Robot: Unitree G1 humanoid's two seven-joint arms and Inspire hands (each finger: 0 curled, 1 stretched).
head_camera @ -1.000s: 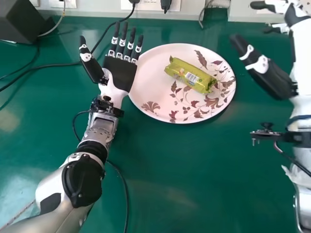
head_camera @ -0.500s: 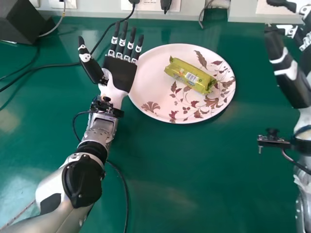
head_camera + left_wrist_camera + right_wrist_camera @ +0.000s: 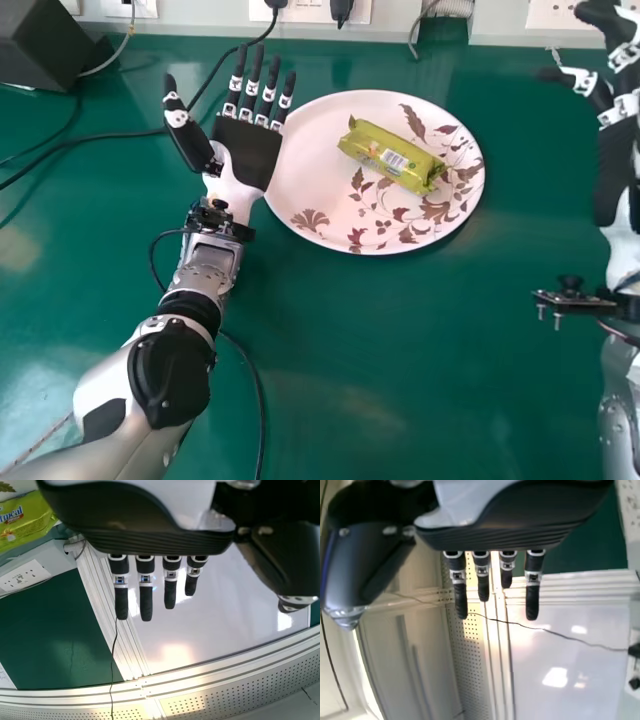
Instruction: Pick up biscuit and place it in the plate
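Biscuit (image 3: 392, 156) on the plate (image 3: 320, 205), slanting from 10 to 4 o'clock; both hands apart.
Biscuit lies wholly inside the rim, its centre a touch toward 1 o'clock of the plate's middle. Left hand (image 3: 248, 150) at the plate's 9 to 10 o'clock, fingers pointing up, straight and spread, right beside the rim; contact, cannot tell. Right hand (image 3: 617, 165) well off at 3 o'clock, fingers (image 3: 532, 602) straight, thumb held away from them. Broad run of green table (image 3: 420, 350) from the plate's 4 to 6 o'clock, more between rim and right hand. Wall (image 3: 200, 28) bounds 12 o'clock; black box (image 3: 40, 45) at the head view's 10, cable (image 3: 90, 137) running between it and left hand.
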